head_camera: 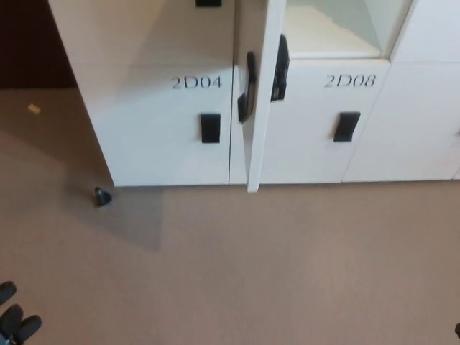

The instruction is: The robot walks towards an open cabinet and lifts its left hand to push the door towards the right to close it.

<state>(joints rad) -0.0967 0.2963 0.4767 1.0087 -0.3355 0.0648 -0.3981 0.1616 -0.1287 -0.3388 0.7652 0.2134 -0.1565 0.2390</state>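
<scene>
White cabinet bank (158, 122) is standing across the upper part of the head view, its fronts labelled 2D04 (196, 82) and 2D08 (349, 80), each lower front carrying a black recessed handle (210, 128). Open door (262, 93) is projecting outward, seen edge-on between the two labelled columns, its lower corner hanging well above the floor; black handle hardware (246, 88) is showing on its left face and more on its right. Behind the door, the open compartment (330, 29) above the 2D08 front is showing a pale interior. Tan floor (273, 266) is filling the lower half. Small black doorstop-like object (102, 196) is sitting on the floor near the cabinet's lower left corner, and a small yellowish scrap (33, 108) is lying further left. Left hand (16, 320) is hanging low at the bottom left corner, well apart from the door, fingers spread and holding nothing. Right hand is barely showing at the bottom right edge; finger state cannot be told.
</scene>
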